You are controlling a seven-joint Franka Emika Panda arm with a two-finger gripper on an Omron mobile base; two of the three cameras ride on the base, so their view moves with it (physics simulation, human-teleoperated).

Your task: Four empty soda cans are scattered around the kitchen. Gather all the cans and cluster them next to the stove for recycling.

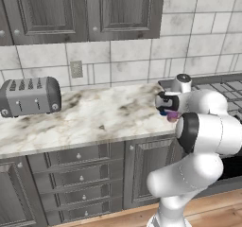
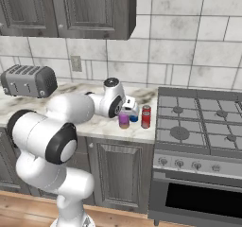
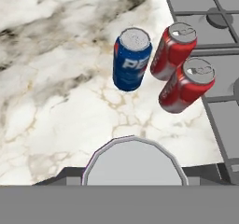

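Left to right: ribbed grey metal toaster (image 2: 27, 81) on the veined marble table (image 1: 85, 117). Purple can (image 2: 124, 119) upright, silver lid close under the camera in the hand view, held in the claw (image 2: 126, 113), jaws pinching its sides. Beyond it stand a blue can (image 3: 132, 59) and two red cans (image 3: 174, 45), cylinders with silver tops, clustered at the edge of the dark grated stove (image 2: 201, 119).
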